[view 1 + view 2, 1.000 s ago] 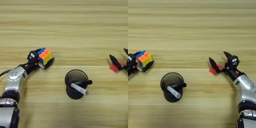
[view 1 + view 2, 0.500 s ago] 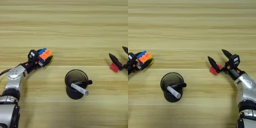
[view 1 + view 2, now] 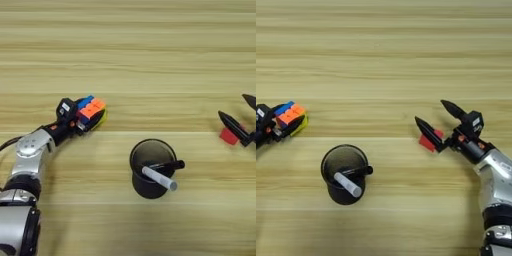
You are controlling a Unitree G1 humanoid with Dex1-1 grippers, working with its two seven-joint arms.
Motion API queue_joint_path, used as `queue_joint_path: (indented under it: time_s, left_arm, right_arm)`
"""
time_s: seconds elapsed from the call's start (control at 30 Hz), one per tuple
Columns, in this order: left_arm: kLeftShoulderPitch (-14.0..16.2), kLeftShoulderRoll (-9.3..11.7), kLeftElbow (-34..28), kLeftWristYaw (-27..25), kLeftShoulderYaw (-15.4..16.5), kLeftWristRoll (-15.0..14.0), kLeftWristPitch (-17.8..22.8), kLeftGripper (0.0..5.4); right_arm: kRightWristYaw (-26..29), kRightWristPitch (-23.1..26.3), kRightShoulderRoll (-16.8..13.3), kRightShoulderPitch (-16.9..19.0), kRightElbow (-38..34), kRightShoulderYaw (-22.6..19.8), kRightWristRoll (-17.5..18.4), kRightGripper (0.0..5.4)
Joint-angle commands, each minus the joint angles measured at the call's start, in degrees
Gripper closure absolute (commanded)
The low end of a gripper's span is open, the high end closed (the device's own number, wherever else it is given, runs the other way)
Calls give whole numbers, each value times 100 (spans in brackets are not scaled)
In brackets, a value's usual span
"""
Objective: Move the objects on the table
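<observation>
My left gripper (image 3: 83,118) is at the left of the table (image 3: 150,55), shut on the blue-orange-yellow block (image 3: 91,107), which it holds tilted just above the wood. At the right, my right gripper (image 3: 430,111) is open, its fingers spread wide. The lower finger lies across the small red cube (image 3: 427,143), which rests on the table. Between the two arms stands the black round cup (image 3: 149,170). The grey-white marker (image 3: 160,179) and the thin black pen (image 3: 169,165) lean in it, their ends sticking out to the right.
The far half of the table is bare wood. My left forearm (image 3: 31,150) runs along the lower left edge, and my right forearm (image 3: 495,170) runs down the lower right edge.
My right gripper has edged slightly left over the red cube, still open. My left gripper has closed on the block in nearly the same spot.
</observation>
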Motion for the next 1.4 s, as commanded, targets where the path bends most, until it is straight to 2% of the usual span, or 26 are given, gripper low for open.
queue_joint_path:
  time_s: [0.03, 0.27, 0.3, 0.43, 0.9, 1.03, 1.2, 1.3, 1.4]
  left_arm:
    - [-102, 48, -4, -50, -13, 74, -95, 211]
    - [-85, 42, -5, -100, -15, 66, -141, 211]
    - [-78, 37, -16, -106, -17, 64, -145, 211]
    - [-56, 28, -52, -127, -24, 60, -153, 211]
    - [-35, 12, -83, -155, -36, 66, -166, 211]
    - [-38, 7, -80, -168, -36, 61, -173, 211]
    - [-38, 8, -82, -191, -51, 70, -185, 211]
    - [-42, 20, -116, -268, -97, 95, -202, 211]
    - [-63, 35, -217, -385, -173, 116, -226, 211]
  right_arm:
    - [91, -18, -263, 68, 198, 181, -348, 0]
    - [-237, -334, -361, -32, 815, 440, -996, 0]
    - [-251, -368, -349, -40, 865, 464, -1035, 23]
    - [-205, -425, -340, -54, 944, 496, -1052, 64]
    - [-171, -453, -336, -44, 903, 437, -948, 294]
    - [-173, -454, -347, -45, 820, 417, -914, 315]
    - [-73, -188, -385, -57, 358, 344, -667, 315]
    - [92, 186, -510, -97, -416, 340, -390, 315]
    - [214, 697, -696, -282, -1191, 388, -176, 315]
